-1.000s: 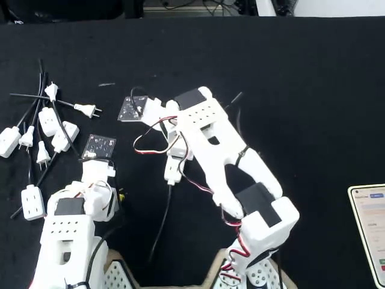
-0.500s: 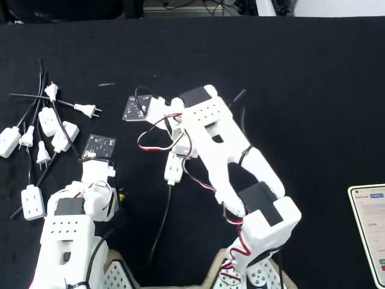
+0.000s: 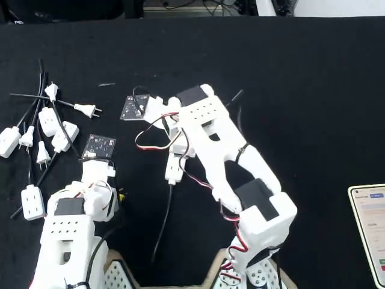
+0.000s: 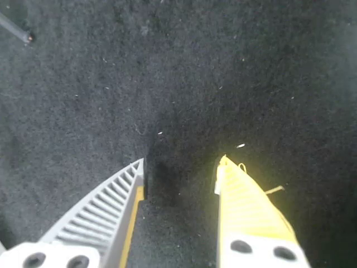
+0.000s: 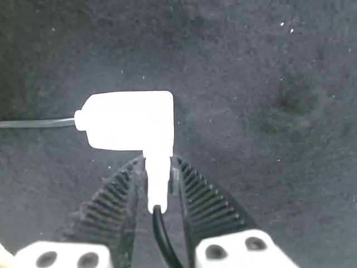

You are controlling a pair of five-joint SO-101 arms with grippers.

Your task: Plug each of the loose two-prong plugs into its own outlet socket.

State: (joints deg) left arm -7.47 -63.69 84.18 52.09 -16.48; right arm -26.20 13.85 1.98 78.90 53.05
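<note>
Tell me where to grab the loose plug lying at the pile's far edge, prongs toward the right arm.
Grip the plug by its white body, probably coming down from above with the left pincer closing across its width. It lies flat, cord trailing off one end and prongs out the other, so the body's sides are free.

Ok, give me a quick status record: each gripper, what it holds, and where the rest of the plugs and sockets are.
right gripper: shut on the white plug, which has a black cord
white plug: its front meets the socket block; cannot tell if it is fully seated
left gripper: open, nothing between the fingers, over the bare black table
loose plugs and sockets: clustered at the left of the table in the high view, none paired that I can tell
other: phone at the table's right edge
</note>
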